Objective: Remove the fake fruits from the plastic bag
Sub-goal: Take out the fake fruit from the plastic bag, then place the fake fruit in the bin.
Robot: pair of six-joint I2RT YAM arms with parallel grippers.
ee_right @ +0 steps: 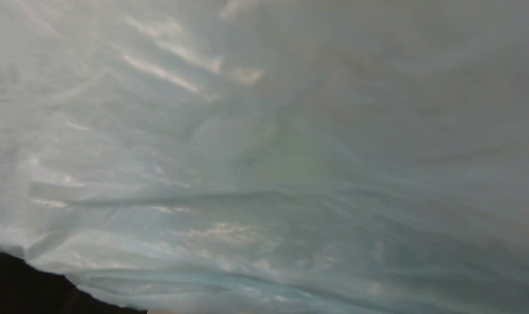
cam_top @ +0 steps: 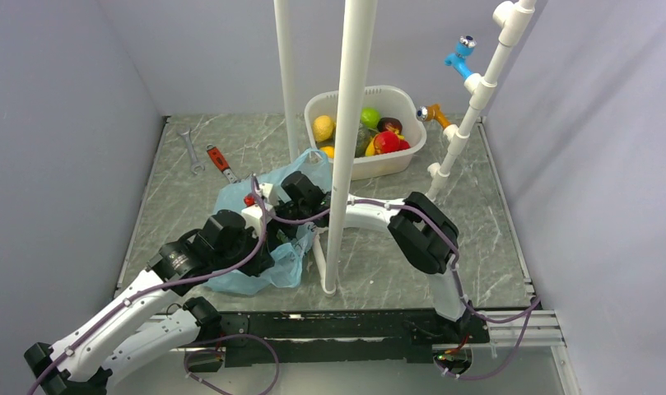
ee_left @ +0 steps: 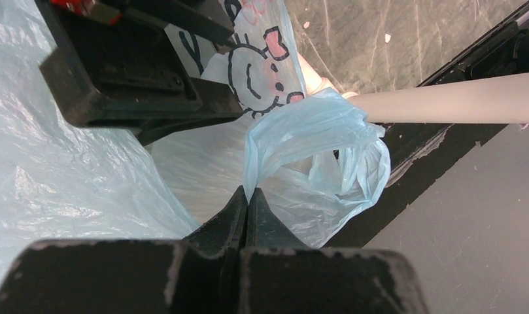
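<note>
The light blue plastic bag (cam_top: 272, 267) lies crumpled in the middle of the table, under both wrists. My left gripper (ee_left: 247, 193) is shut on a fold of the bag's film beside a loop handle (ee_left: 353, 163); in the top view it (cam_top: 281, 237) sits on the bag. My right gripper (cam_top: 290, 197) reaches into the bag from the right, and its fingers are open. The right wrist view shows only bag film (ee_right: 261, 196) with a faint green tint (ee_right: 294, 150) behind it. Fake fruits lie in a white tub (cam_top: 399, 164): a yellow one (cam_top: 323, 127), a green one (cam_top: 370, 117), a red one (cam_top: 388, 143).
A thick white pole (cam_top: 346, 164) stands just right of the bag, a thinner one (cam_top: 286, 82) behind it. A silver wrench (cam_top: 191, 151) and a red-handled wrench (cam_top: 221, 162) lie at the back left. A white pipe frame (cam_top: 469, 115) rises at the back right.
</note>
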